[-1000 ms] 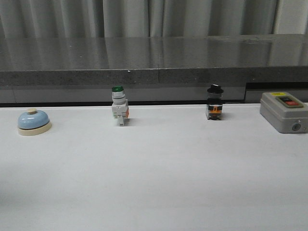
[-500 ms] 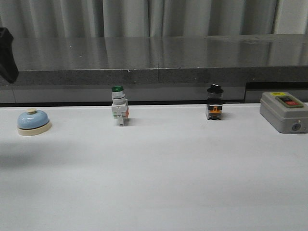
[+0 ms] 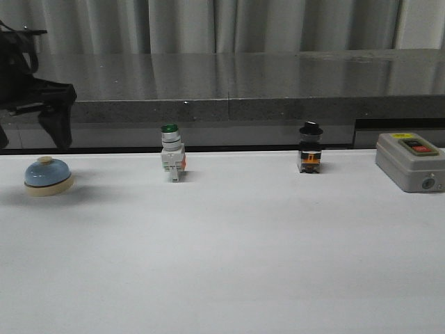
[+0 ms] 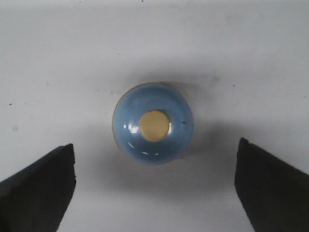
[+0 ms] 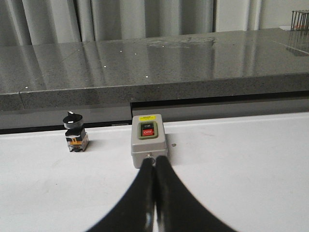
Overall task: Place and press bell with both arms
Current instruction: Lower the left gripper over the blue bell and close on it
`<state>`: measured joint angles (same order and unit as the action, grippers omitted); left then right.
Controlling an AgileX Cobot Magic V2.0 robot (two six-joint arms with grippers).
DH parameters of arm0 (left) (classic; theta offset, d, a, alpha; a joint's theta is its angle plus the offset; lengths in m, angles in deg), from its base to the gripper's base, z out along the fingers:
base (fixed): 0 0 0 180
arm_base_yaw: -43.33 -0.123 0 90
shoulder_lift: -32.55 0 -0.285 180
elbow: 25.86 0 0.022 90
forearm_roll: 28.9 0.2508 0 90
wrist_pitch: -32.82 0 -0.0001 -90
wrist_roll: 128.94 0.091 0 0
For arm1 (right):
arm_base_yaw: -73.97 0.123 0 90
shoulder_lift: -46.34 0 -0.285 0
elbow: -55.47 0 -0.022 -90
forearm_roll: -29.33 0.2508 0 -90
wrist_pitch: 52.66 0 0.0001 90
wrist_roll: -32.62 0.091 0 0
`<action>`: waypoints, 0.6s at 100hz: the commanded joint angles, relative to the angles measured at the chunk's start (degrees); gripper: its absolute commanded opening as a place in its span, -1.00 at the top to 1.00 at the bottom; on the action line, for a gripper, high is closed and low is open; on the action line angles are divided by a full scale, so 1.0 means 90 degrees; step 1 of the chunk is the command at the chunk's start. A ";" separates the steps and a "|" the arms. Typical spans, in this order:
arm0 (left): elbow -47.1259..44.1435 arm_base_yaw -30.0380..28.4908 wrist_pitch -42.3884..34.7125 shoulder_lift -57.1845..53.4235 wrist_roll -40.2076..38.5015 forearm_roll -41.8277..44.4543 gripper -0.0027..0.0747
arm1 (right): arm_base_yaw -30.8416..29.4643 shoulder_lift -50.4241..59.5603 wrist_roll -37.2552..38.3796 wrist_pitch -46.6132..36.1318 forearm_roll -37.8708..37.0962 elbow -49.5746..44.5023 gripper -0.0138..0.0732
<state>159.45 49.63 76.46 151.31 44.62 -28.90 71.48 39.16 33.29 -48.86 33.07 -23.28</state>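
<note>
Front view
Bell: the bell (image 3: 48, 177) sits on the white table (image 3: 229, 257) near its far left corner, upright, cream button on top.
My left pincer: my left pincer (image 3: 35, 132) hangs dark above the bell, apart from it; from here I cannot tell its spread.
Others: a green-capped switch (image 3: 172, 153), a black-knobbed switch (image 3: 310, 149) and a grey button box (image 3: 409, 161) stand along the far edge, the box near the far right corner.

Left wrist view
Bell: the bell (image 4: 153, 123) lies straight below me, blue dome and cream button facing up.
My left pincer: my left pincer (image 4: 154, 186) is spread wide, touching nothing.

Right wrist view
My right pincer: my right pincer (image 5: 154, 193) is pressed together, pinching nothing, above the table (image 5: 241, 174).
Others: the grey button box (image 5: 148, 140) lies just beyond its tips, the black-knobbed switch (image 5: 75, 132) to one side.
</note>
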 commanded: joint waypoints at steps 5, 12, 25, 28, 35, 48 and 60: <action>0.0488 0.0037 0.0063 0.0094 0.0004 -0.0046 -0.72 | -0.0031 0.0077 -0.0006 -0.0524 -0.0039 0.0098 0.82; 0.0606 0.0037 0.0104 0.0280 0.0004 -0.0046 -0.71 | -0.0031 0.0077 -0.0006 -0.0524 -0.0039 0.0098 0.82; 0.0655 0.0037 0.0051 0.0480 0.0149 -0.0046 -0.72 | -0.0031 0.0077 -0.0006 -0.0524 -0.0039 0.0098 0.82; 0.0655 0.0037 0.0023 0.0506 0.0228 -0.0046 -0.71 | -0.0031 0.0077 -0.0006 -0.0524 -0.0039 0.0098 0.82; 0.0666 0.0037 -0.0042 0.0569 0.0310 -0.0046 -0.71 | -0.0031 0.0077 -0.0006 -0.0524 -0.0039 0.0098 0.82; 0.0666 0.0037 -0.0115 0.0694 0.0310 -0.0046 -0.71 | -0.0031 0.0077 -0.0006 -0.0524 -0.0039 0.0098 0.82; 0.0666 0.0037 -0.0131 0.0708 0.0310 -0.0046 -0.60 | -0.0031 0.0077 -0.0006 -0.0524 -0.0039 0.0098 0.82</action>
<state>163.57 49.72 76.91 160.90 47.28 -28.90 71.48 39.16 33.29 -48.86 33.07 -23.28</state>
